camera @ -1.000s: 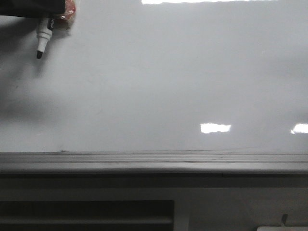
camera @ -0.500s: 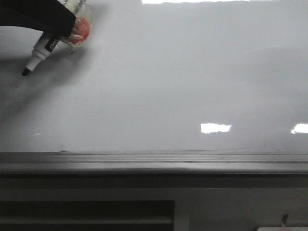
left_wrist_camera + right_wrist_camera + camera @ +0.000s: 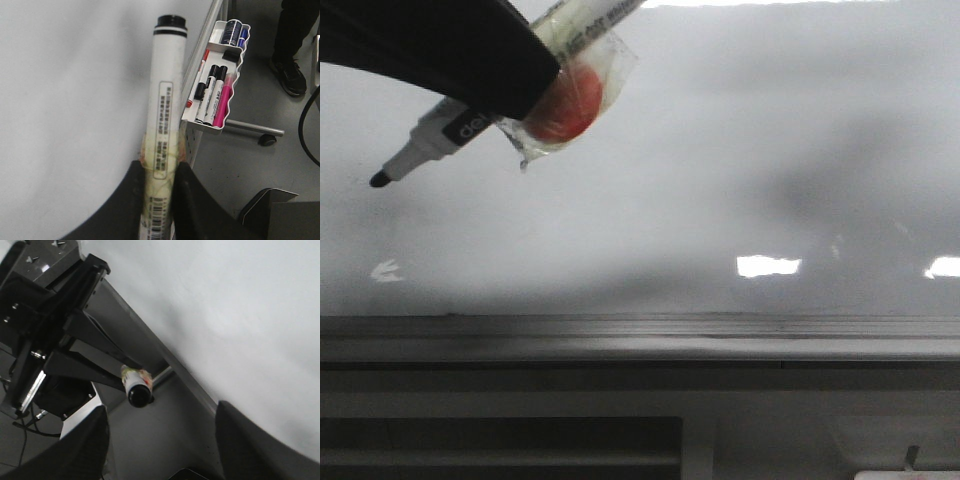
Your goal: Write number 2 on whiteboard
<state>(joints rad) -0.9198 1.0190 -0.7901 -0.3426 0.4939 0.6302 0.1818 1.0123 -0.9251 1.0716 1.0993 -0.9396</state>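
Marker clamped in left gripper, tip just off board, upper left. Board blank; no 2 yet. Right gripper open, empty. Risk: taped, tilted marker slips under pressing force, stroke skips.

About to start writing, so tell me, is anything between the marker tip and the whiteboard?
Nothing visible. The left gripper holds the marker over the bare whiteboard, and no line shows on it yet.
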